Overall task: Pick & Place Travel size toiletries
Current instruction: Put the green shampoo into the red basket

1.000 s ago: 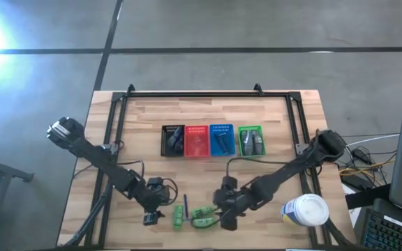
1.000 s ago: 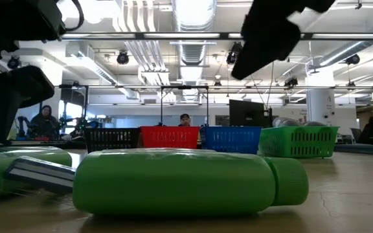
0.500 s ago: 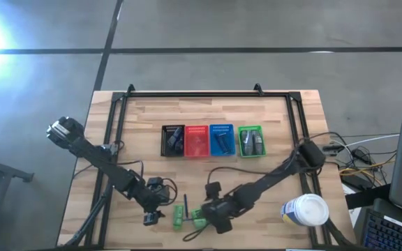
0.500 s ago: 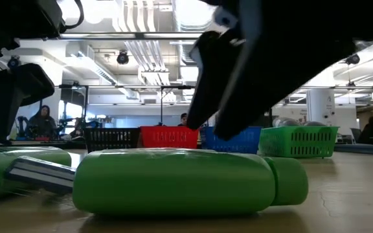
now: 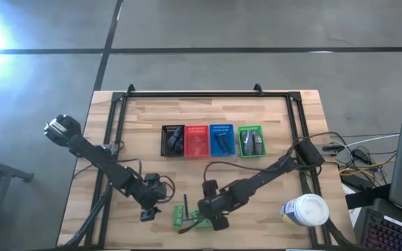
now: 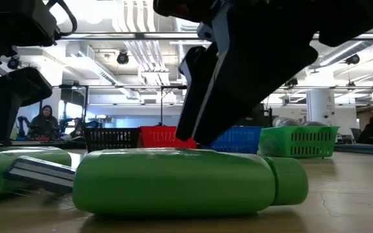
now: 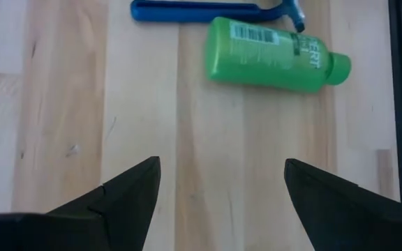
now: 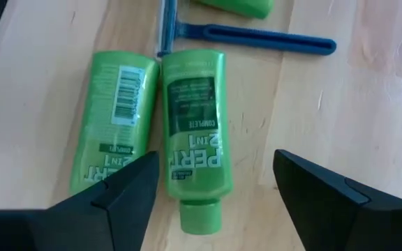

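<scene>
Moving leftward along the near edge over the past second, the right gripper now hangs directly above the green bottles, its fingers spread wide and holding nothing. In its wrist view two bottles lie side by side, touching, with a blue razor just beyond — the nearer bottle sits between the open fingers, so a descent and grasp looks like the next step. The left gripper has shifted slightly away from the cluster; it too is open and empty, facing another green bottle. Some toiletries already seem to lie in the green basket — hard to make out.
</scene>
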Available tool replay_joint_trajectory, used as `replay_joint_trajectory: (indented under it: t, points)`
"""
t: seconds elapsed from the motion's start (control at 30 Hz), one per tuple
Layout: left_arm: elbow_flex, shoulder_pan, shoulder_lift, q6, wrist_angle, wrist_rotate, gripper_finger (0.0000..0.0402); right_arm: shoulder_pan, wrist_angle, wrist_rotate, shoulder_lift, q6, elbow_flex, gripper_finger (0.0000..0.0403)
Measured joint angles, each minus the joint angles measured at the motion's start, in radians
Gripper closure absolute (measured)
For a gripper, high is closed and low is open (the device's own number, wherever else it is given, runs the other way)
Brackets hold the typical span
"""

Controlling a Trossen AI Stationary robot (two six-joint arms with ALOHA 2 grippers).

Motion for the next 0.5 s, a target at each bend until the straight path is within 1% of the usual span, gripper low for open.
replay_joint_trajectory:
  t: [0.1, 0.37, 0.5]
  points:
    - [-0.008, 0.000, -0.011, 0.000, -0.003, -0.011, 0.0092, 0.000, 0.006, 0.000, 0.005, 0.005, -0.009, 0.0126]
    - [-0.008, 0.004, -0.016, 0.033, 0.000, -0.034, 0.0092, 0.011, 0.030, -0.001, 0.019, 0.018, -0.010, 0.0100]
    - [-0.008, 0.004, -0.017, 0.032, 0.000, -0.033, 0.0092, 0.019, 0.047, -0.005, 0.057, 0.018, -0.011, 0.0098]
